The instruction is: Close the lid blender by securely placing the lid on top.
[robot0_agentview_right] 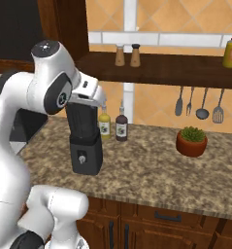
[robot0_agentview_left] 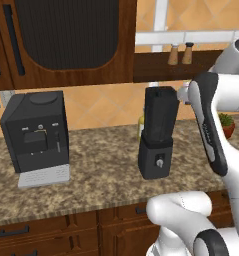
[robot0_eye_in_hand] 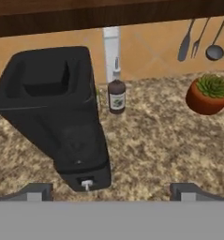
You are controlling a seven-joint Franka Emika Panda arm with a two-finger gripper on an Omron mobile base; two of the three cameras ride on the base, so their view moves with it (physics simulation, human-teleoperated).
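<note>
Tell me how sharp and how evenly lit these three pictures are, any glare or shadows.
Left base view: soft, flat lighting, blender dark with little detail. Right base view: even light, faint sheen on the white arm, no harsh shadows. Hand view: blurry, blender looms skewed; potted plant soft-edged.

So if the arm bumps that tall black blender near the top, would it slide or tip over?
Probably tip: the blender is tall on a small base. It looks rigid, so it wouldn't flex. The speckled counter looks smooth, so a low push might slide it.

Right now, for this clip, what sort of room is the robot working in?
A home kitchen, rendered rather than real. A blender and a coffee machine stand on a speckled stone counter over wooden drawers, and cooking utensils hang below a wall shelf against orange tiles.
</note>
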